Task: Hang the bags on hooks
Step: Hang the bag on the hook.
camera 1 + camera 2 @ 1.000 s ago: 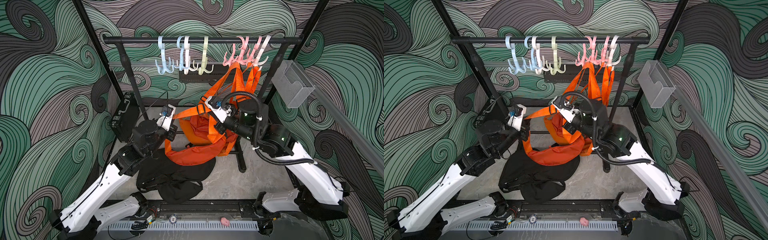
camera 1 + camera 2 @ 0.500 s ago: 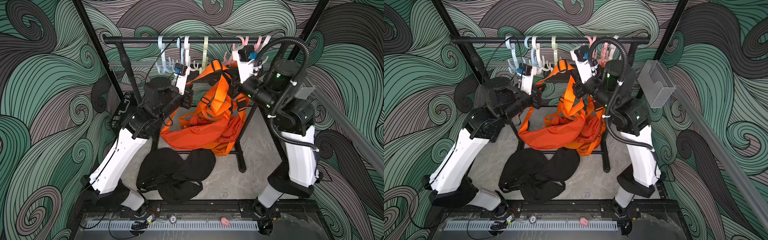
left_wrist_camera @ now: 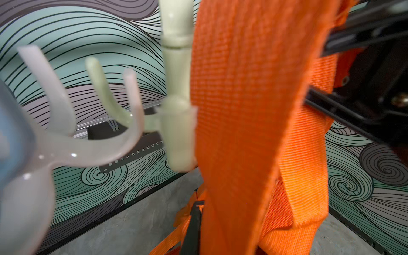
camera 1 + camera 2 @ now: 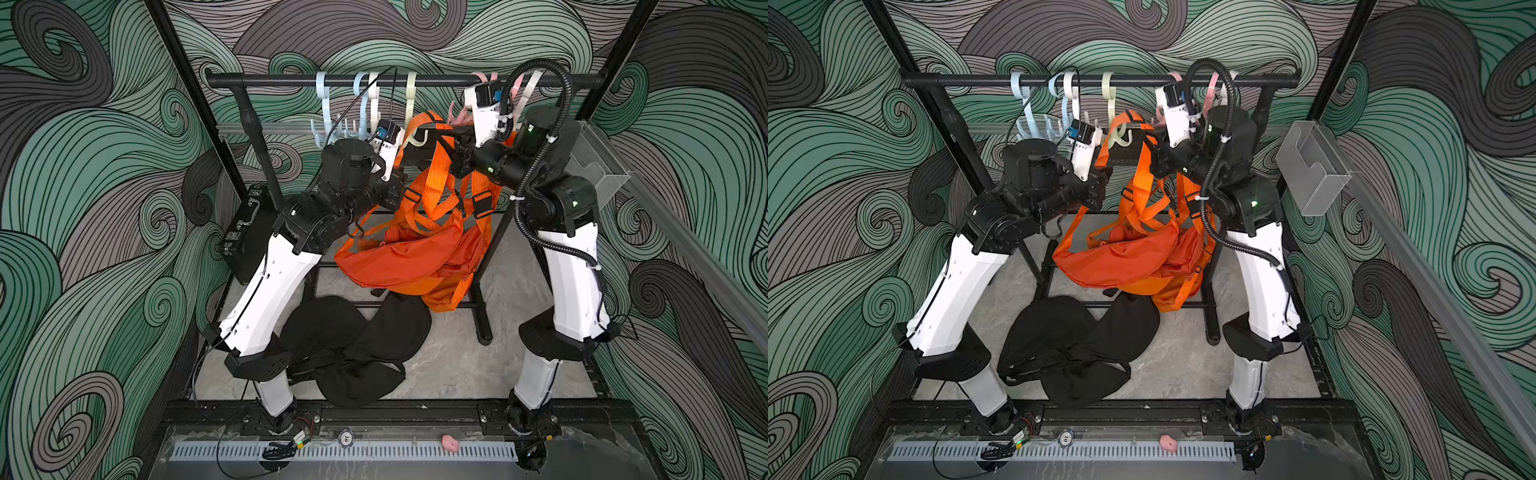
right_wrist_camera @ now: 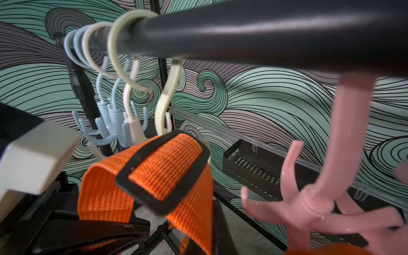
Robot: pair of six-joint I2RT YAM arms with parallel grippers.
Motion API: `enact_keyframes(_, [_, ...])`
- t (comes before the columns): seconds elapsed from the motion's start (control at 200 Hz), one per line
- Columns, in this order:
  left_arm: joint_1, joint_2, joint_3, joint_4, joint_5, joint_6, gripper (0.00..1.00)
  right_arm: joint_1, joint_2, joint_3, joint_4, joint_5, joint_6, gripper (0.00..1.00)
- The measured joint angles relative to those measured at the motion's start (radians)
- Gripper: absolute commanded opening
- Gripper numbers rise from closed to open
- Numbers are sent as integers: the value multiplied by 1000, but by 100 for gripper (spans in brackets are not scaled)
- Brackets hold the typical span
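Left gripper [image 4: 405, 164] and right gripper [image 4: 446, 143] are each clamped on the strap [image 4: 428, 118]. The orange bag [image 4: 399, 257] hangs centre frame below the rail [image 4: 291, 79], its strap loop just beside the cream hook [image 3: 176, 123].

Both arms reared up, grippers near each other at the middle.

The left arm [image 4: 274, 282] leans inward on its white lower link, elbow bent, black forearm angled up toward the centre. The left gripper [image 4: 402, 172] has its jaws closed. The right arm [image 4: 571, 278] stands steeper, with its forearm folded inward. The right gripper [image 5: 141, 226], near the left one, is clamped on an orange strap [image 5: 106, 198].
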Motion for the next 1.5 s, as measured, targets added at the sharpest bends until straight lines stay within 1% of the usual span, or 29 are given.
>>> enact_keyframes(0.11, [-8, 37, 50, -21, -3, -2, 0, -16, 5, -1, 3, -18, 18, 0])
enact_keyframes(0.21, [-18, 55, 57, -35, -8, -3, 0, -22, 5, -8, 6, -40, 33, 0])
enact_keyframes(0.29, [-23, 63, 53, -46, -16, -3, 0, -25, -1, -45, 18, -61, 40, 0])
enact_keyframes(0.385, [-27, 60, 19, -43, -26, -3, 0, -22, -32, -154, 37, -69, 44, 0])
enact_keyframes(0.48, [-27, 52, -49, -35, -30, -3, 0, -10, -85, -314, 73, -68, 47, 0])
enact_keyframes(0.595, [-27, 52, -122, 21, -36, -5, 0, 0, -154, -467, 150, -57, 48, 0])
enact_keyframes(0.73, [-27, 50, -139, 64, -31, -6, 0, 5, -271, -627, 222, -13, 47, 0])
enact_keyframes(0.836, [-29, 51, -141, 84, -14, -6, 0, -21, -345, -720, 257, 23, 49, 0])
enact_keyframes(0.961, [-42, 51, -141, 108, 4, -4, 17, -74, -411, -818, 301, 61, 69, 0])
enact_keyframes(1.021, [-44, 51, -143, 105, 8, -3, 30, -106, -445, -870, 302, 85, 78, 0])
enact_keyframes(1.056, [-47, 51, -146, 104, 9, 1, 40, -122, -461, -896, 303, 95, 82, 0])
enact_keyframes(1.166, [-51, 47, -168, 106, 14, 9, 60, -149, -487, -932, 301, 106, 96, 0])
enact_keyframes(1.231, [-54, 32, -207, 111, 8, 9, 71, -149, -488, -932, 303, 96, 100, 16])
enact_keyframes(1.286, [-54, 5, -263, 116, 3, 7, 83, -148, -488, -932, 303, 82, 109, 34])
enact_keyframes(1.336, [-54, -32, -330, 121, -7, 11, 90, -145, -490, -933, 304, 68, 109, 43])
enact_keyframes(1.361, [-54, -54, -364, 123, -13, 11, 95, -143, -493, -936, 304, 64, 114, 47])
enact_keyframes(1.391, [-54, -82, -406, 126, -22, 11, 98, -142, -497, -943, 307, 61, 116, 50])
enact_keyframes(1.446, [-54, -143, -486, 129, -37, 12, 98, -136, -513, -961, 313, 61, 113, 55])
enact_keyframes(1.501, [-54, -214, -568, 136, -58, 11, 99, -124, -539, -982, 317, 64, 110, 57])
